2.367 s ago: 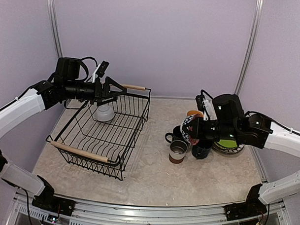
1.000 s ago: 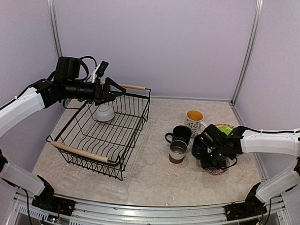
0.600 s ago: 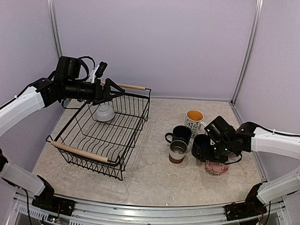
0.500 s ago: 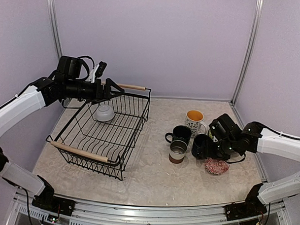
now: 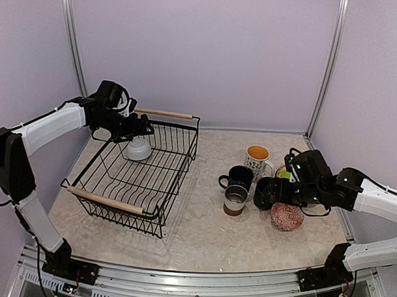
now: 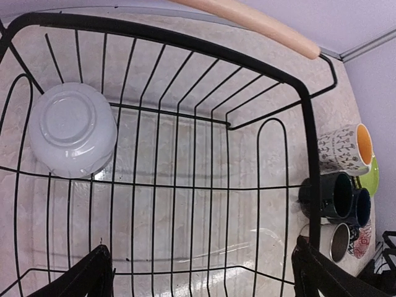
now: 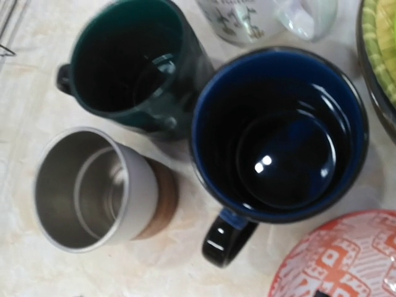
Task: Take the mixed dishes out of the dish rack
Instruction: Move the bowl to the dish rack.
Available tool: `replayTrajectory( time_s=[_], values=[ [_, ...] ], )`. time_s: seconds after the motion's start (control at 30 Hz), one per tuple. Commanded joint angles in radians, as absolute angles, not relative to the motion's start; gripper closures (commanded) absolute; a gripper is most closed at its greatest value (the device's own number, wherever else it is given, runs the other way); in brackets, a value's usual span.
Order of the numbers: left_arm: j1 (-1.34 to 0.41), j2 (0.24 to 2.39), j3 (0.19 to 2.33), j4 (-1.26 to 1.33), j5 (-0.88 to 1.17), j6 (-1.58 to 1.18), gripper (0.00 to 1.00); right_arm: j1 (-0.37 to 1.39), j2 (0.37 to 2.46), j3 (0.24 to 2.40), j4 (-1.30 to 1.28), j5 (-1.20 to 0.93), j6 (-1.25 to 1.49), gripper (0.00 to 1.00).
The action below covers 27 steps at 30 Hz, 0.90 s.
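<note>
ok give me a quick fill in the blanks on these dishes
1. The white bowl lies ___ in the dish rack.
2. The patterned mug is ___ inside.
3. The mug nearest the red patterned bowl is dark ___.
Missing words: upside down; orange; blue.

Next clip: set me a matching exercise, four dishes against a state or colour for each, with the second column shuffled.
1 white bowl
2 patterned mug
3 steel cup
4 red-patterned bowl

A orange inside
B upright on the table
C upside down in the dish rack
D brown band at its base

Pairs: 1-C, 2-A, 3-D, 4-B
</note>
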<state>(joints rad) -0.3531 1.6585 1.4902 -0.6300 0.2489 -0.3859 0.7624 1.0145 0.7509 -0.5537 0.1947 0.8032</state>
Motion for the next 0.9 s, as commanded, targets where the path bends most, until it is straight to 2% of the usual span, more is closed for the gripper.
replayTrajectory(
  time_s=[0.0,0.23,0.33,0.57,0.7,0.87],
  values=[
    [-0.319,1.739,1.557,-0.686,0.178,-0.353,0.06,0.757,0.967,0.72,-0.466,0.183,0.769,0.22],
    [-0.305,1.941,1.732,-0.736,0.127,-0.352,0.1,0.758,0.946,0.712,-0.428,0.161,0.739,0.21],
    [-0.304,2.045,1.819,-0.751,0.044,-0.299,0.1,0.759,0.928,0.705,-0.428,0.161,0.737,0.21],
    [-0.292,2.221,1.982,-0.795,-0.066,-0.197,0.25,0.758,0.858,0.68,-0.441,0.171,0.769,0.21],
    [-0.294,2.261,2.036,-0.811,-0.075,-0.158,0.22,0.758,0.837,0.668,-0.441,0.177,0.779,0.21],
    [-0.305,2.307,2.06,-0.864,-0.025,-0.189,0.23,0.759,0.856,0.676,-0.43,0.173,0.781,0.21]
  ],
)
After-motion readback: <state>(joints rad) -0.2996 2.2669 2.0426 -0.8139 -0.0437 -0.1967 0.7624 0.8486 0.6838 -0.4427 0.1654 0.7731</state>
